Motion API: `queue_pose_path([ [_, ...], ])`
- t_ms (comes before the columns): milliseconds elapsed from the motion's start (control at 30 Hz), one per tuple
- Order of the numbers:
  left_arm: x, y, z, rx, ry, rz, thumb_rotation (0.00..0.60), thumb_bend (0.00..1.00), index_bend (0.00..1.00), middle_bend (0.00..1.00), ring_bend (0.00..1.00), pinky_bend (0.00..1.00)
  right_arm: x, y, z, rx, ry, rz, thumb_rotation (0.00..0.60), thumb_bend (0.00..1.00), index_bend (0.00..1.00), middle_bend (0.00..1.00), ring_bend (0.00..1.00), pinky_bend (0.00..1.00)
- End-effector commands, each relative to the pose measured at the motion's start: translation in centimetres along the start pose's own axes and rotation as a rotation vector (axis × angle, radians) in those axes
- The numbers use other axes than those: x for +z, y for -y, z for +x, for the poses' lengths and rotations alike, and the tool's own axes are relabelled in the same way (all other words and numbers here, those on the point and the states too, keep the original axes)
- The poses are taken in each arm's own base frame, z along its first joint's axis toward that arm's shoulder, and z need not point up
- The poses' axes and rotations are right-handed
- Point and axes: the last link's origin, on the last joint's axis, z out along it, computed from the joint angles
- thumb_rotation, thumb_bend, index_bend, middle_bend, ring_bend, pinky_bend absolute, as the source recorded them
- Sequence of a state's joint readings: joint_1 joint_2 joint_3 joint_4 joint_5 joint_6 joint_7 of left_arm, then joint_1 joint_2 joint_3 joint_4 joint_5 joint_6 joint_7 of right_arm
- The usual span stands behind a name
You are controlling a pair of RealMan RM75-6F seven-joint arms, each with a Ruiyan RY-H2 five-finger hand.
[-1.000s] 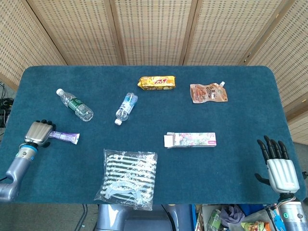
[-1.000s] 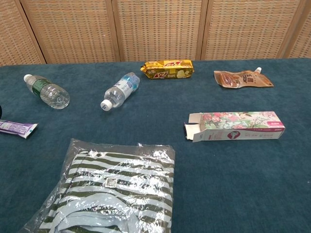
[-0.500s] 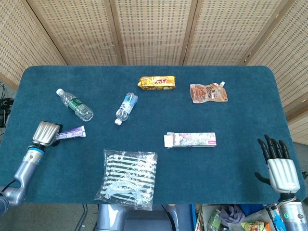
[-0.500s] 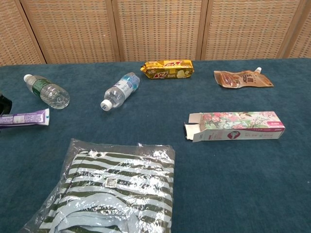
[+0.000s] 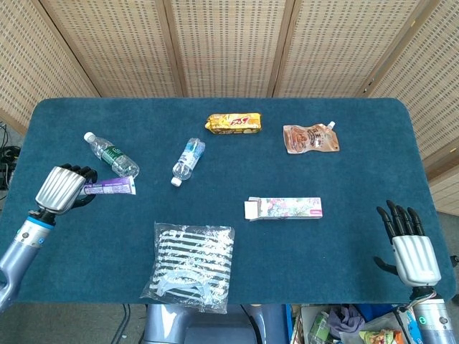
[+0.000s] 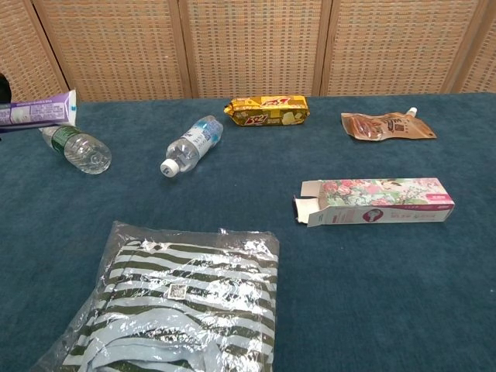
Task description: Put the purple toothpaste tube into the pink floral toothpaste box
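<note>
Purple toothpaste tube sits gripped by its end in the left hand, lifted off the table near the left edge and lying roughly level, its free end pointing toward the middle. Beyond it, the pink floral toothpaste box lies flat right of centre, open flap facing left. The right hand waits empty, fingers spread, off the near right corner. I judge the carry is under way; next comes lining the tube up with that opening.

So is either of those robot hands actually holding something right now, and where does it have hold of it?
Yes: the left hand holds the purple toothpaste tube by one end, the rest sticking out toward the table's middle. The right hand holds nothing, fingers spread.
</note>
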State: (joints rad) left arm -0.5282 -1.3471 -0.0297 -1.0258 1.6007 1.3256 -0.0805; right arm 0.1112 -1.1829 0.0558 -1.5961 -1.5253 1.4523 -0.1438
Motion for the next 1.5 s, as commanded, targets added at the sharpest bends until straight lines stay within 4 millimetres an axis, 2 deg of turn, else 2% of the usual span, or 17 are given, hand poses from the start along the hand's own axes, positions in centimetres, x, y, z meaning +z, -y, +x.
queue_pose_path([
  [33,-0.2,0.1,2.5,0.003,-0.029,-0.049,0.6,0.31,0.85,0.71,0.62,0.63,1.2,0.7,0.2,0.016,0.02,0.036,0.6,0.09,0.0,0.0,0.0,0.0],
  [200,0.1,0.1,5.0,0.048,-0.051,-0.063,0.6,0.31,0.85,0.71,0.62,0.63,4.4,2.7,0.6,0.019,0.058,0.101,0.6,0.09,0.0,0.0,0.0,0.0],
  [233,0.3,0.0,5.8,0.058,-0.064,-0.073,0.6,0.31,0.85,0.71,0.62,0.63,5.9,4.6,0.2,0.026,0.096,0.151,0.6,0.09,0.0,0.0,0.0,0.0],
  [367,0.4,-0.4,6.7,0.061,-0.056,-0.072,0.6,0.31,0.85,0.71,0.62,0.63,7.9,7.9,-0.4,0.032,0.157,0.204,0.6,0.09,0.0,0.0,0.0,0.0],
  [533,0.5,-0.7,6.8,0.067,-0.048,-0.071,0.6,0.31,0.85,0.71,0.62,0.63,8.9,10.5,-1.1,0.028,0.193,0.241,0.6,0.09,0.0,0.0,0.0,0.0],
  [700,0.6,-0.9,6.5,0.076,-0.035,-0.076,0.6,0.31,0.85,0.71,0.62,0.63,9.9,13.9,-2.3,0.059,0.236,0.282,0.6,0.09,0.0,0.0,0.0,0.0],
  [900,0.5,-1.3,5.7,0.079,-0.022,-0.089,0.6,0.31,0.85,0.71,0.62,0.63,11.8,17.2,-4.0,0.087,0.277,0.279,0.6,0.09,0.01,0.0,0.0,0.0],
  [1133,0.5,-1.6,5.0,0.085,-0.013,-0.097,0.6,0.31,0.85,0.71,0.62,0.63,14.1,18.4,-5.6,0.08,0.312,0.244,0.6,0.09,0.01,0.0,0.0,0.0],
  [1300,0.5,-1.6,4.8,0.092,-0.021,-0.1,0.6,0.31,0.85,0.71,0.62,0.63,15.4,18.1,-6.4,0.082,0.342,0.206,0.6,0.09,0.01,0.0,0.0,0.0],
  [1500,0.5,-2.0,4.3,0.093,-0.018,-0.112,0.6,0.31,0.85,0.71,0.62,0.63,16.7,16.8,-7.3,0.068,0.367,0.147,0.6,0.09,0.01,0.0,0.0,0.0],
])
